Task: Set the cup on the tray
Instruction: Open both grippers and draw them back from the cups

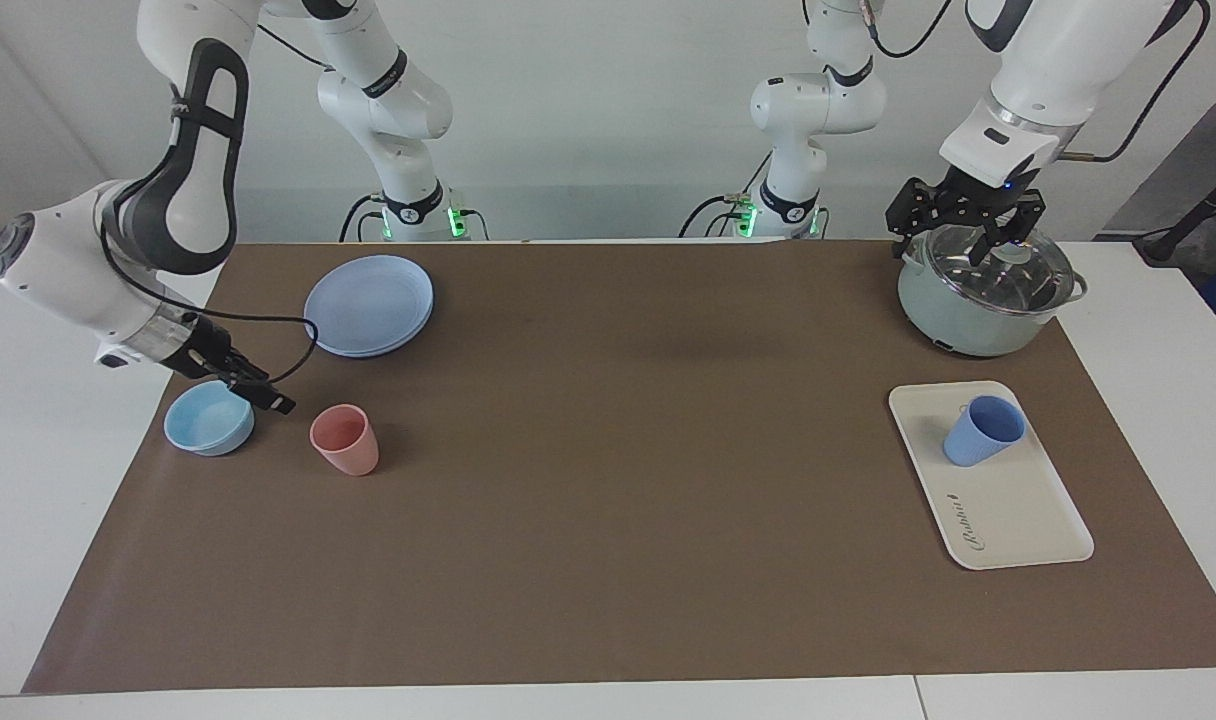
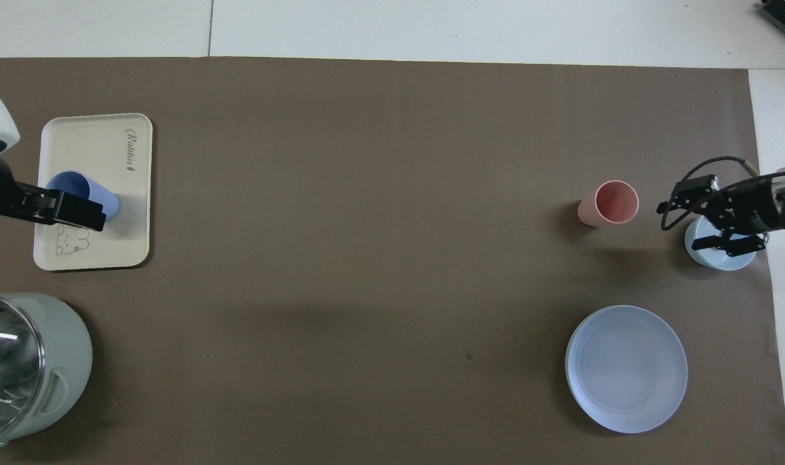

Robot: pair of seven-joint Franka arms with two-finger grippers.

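The cup [image 1: 983, 430] stood on the tray [image 1: 1018, 520], on the half of it nearer the robots, close to the bear drawing. It seemed to stand upright on its base, mouth up, though the facing view showed it with a lean that may be only the camera's angle. Its long axis ran roughly vertical, so nothing about its lie called for a sideways approach.

The left gripper [image 1: 966, 222] hung up in the air over the tray's end of the table, with its fingers spread and nothing between them. The cup lay clear of those fingers, lower and apart, on the tray just farther from the robots than the pot. In the overhead view the gripper's dark body covered part of the cup's rim, but the facing view showed it well above and not touching.

The right gripper [image 1: 253, 385] sat low over the light-blue bowl [image 1: 208, 420], beside the pink cup [image 1: 345, 440] and near the round blue plate [image 1: 369, 305], at the right arm's end of the table. Its fingers were apart.

The left arm was by far the nearer to the cup. Judged from how things lay, the placing looked done, and only clearing the arm remained.
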